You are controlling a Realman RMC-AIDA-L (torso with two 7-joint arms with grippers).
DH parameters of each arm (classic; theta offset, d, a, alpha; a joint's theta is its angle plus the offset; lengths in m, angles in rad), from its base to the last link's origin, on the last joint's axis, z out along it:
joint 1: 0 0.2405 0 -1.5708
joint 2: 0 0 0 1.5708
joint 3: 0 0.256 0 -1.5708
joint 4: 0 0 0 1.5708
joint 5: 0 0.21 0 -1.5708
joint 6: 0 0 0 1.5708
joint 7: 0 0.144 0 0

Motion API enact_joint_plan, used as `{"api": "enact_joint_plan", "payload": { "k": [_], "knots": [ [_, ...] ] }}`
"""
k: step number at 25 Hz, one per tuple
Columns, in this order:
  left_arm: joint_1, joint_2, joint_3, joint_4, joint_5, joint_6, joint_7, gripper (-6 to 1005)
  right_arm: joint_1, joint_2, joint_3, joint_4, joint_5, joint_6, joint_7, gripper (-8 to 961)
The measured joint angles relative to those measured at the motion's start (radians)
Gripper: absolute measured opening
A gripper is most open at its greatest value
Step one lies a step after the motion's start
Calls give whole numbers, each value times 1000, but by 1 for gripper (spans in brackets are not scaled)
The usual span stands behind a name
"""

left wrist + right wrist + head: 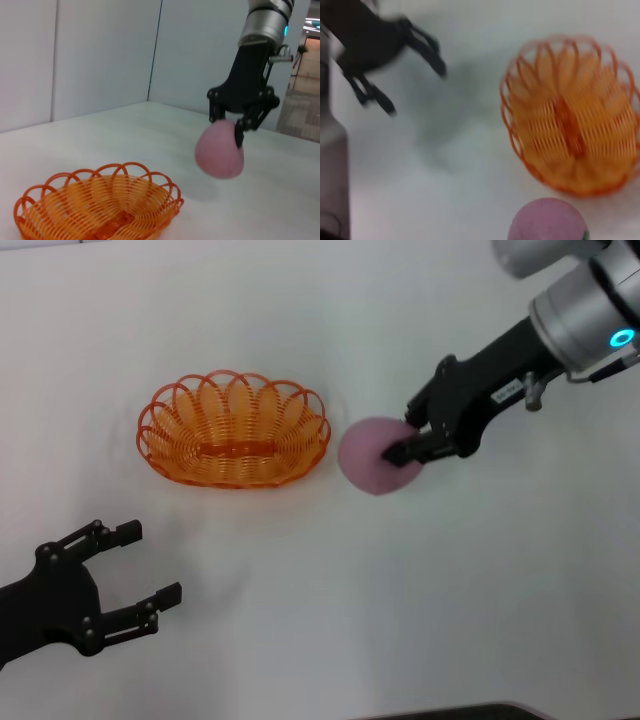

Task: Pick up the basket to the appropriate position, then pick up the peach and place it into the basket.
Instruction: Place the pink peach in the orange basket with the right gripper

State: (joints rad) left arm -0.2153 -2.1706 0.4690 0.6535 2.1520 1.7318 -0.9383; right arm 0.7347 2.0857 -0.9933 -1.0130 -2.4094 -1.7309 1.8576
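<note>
On the white tabletop [300, 640] before your robot, the oval orange basket of looped plastic wire [234, 429] sits upright with its scalloped rim up, toward the left of centre in the head view, with nothing inside it. Just to its right, you see the round, matte pink peach [370, 455] held by the right gripper [408, 445], whose black fingers are clamped on the fruit from the right side, the arm reaching in from the upper right corner. From the left wrist view, the peach [219, 150] hangs clear above the table, gripped from above by that same right gripper [235, 131], beside and above the basket [97, 207] rather than over it. Your right wrist camera looks down on the basket [572, 112] with the top of the peach [547, 220] close under the lens and apart from the rim. Your left gripper [140, 565] hovers at the lower left, near the table's front edge and well apart from the basket, its two black fingers spread wide and holding nothing; it also appears in the right wrist view [415, 82].
</note>
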Motion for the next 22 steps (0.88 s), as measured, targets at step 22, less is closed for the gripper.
{"api": "enact_joint_plan", "payload": {
  "k": [22],
  "knots": [
    [-10,2,-7,-9,-1,2,0,873,37,12,-137,328,335,447,-204,217]
  ]
}}
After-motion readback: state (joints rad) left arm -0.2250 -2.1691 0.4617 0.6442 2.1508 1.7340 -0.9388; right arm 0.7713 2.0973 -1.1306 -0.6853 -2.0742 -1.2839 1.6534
